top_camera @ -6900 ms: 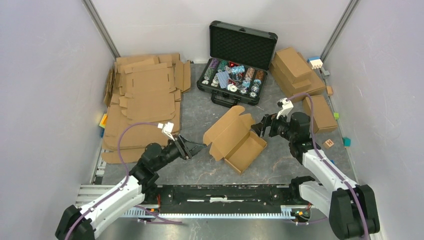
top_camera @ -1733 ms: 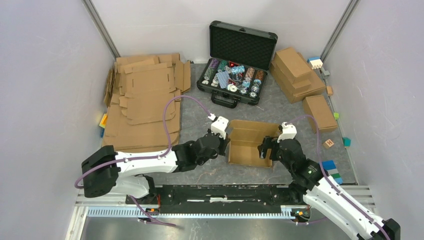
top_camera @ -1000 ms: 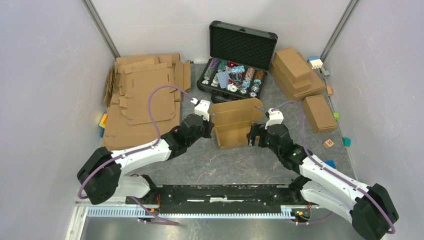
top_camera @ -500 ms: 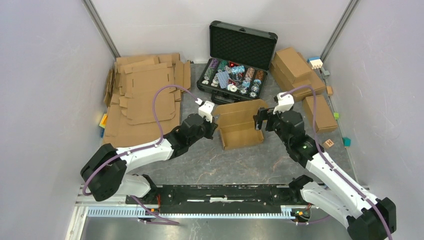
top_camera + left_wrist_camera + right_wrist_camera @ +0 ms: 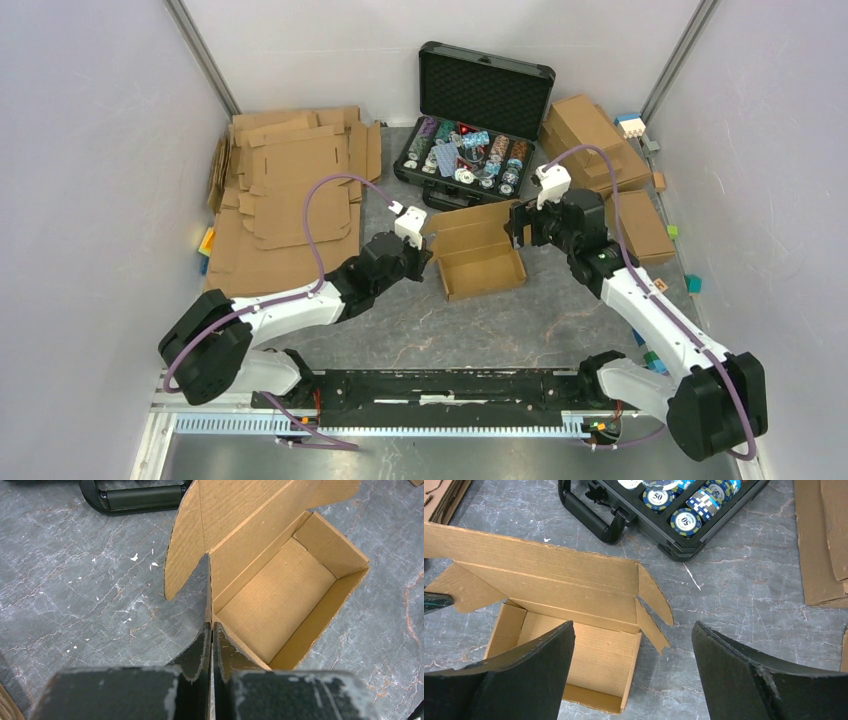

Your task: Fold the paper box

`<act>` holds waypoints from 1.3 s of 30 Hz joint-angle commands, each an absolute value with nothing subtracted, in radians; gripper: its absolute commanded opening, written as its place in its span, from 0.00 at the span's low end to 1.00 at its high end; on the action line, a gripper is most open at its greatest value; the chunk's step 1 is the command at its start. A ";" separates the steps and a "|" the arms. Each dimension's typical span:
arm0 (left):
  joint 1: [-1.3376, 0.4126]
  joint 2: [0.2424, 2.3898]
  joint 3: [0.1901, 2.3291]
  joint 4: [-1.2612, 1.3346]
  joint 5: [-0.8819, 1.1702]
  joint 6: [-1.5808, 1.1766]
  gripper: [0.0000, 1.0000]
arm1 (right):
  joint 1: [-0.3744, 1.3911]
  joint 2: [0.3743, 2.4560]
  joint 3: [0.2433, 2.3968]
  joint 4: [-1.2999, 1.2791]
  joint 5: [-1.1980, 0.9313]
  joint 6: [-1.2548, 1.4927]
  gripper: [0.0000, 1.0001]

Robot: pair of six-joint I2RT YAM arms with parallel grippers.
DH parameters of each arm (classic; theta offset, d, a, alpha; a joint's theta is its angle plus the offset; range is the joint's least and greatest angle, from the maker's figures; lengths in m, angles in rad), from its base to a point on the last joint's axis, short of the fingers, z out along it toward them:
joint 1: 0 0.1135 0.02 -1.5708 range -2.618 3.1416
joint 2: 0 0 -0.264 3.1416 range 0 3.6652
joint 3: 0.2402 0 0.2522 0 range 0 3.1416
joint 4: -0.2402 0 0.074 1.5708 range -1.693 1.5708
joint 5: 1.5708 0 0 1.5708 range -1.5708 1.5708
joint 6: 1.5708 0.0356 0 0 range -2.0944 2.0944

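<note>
The paper box [image 5: 485,268] sits on the grey table as a shallow open tray, its lid [image 5: 470,222] standing up along the far side. My left gripper [image 5: 428,255] is at the box's left end, shut on a side flap of the lid, which shows as a thin cardboard edge between the fingers [image 5: 211,625]. The box's inside [image 5: 280,600] is empty. My right gripper [image 5: 518,228] hovers open over the box's right end, near the lid's side flaps [image 5: 651,615]. Its fingers spread wide over the tray [image 5: 594,650] and touch nothing [image 5: 631,625].
A black case of chips [image 5: 475,120] stands open just behind the box, its handle [image 5: 596,520] close to the lid. Flat cardboard sheets [image 5: 290,200] are stacked at the left. Folded boxes [image 5: 595,145] and small coloured blocks [image 5: 693,284] lie at the right.
The left gripper has shut on a side flap of the box's lid. The right arm has swung from the box's near right side up to its far right corner, jaws slightly narrower.
</note>
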State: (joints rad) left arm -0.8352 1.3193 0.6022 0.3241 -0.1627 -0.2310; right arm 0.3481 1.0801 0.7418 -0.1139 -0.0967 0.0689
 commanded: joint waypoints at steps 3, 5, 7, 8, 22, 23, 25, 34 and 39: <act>-0.831 1.311 0.607 0.366 -0.175 -0.175 0.05 | 0.334 1.131 0.797 -0.126 -0.161 0.029 0.91; -0.831 1.317 0.612 0.363 -0.168 -0.176 0.05 | 0.333 1.158 0.800 -0.129 -0.178 0.029 0.87; -0.831 1.318 0.613 0.363 -0.166 -0.176 0.05 | 0.333 1.173 0.804 -0.137 -0.169 0.026 0.82; -0.831 1.317 0.612 0.363 -0.167 -0.177 0.05 | 0.333 1.176 0.804 -0.142 -0.156 0.023 0.79; -0.831 1.306 0.615 0.358 -0.137 -0.192 0.05 | 0.333 1.202 0.811 -0.123 -0.111 0.027 0.25; -0.831 1.306 0.617 0.357 -0.136 -0.192 0.05 | 0.334 1.205 0.814 -0.123 -0.108 0.030 0.21; -0.831 1.307 0.618 0.356 -0.132 -0.195 0.08 | 0.334 1.210 0.816 -0.122 -0.113 0.035 0.11; -0.831 1.345 0.675 0.318 -0.091 -0.225 0.11 | 0.334 1.156 0.758 -0.085 -0.178 0.059 0.00; -0.831 1.350 0.695 0.292 -0.091 -0.241 0.09 | 0.353 1.108 0.691 -0.052 -0.178 0.122 0.00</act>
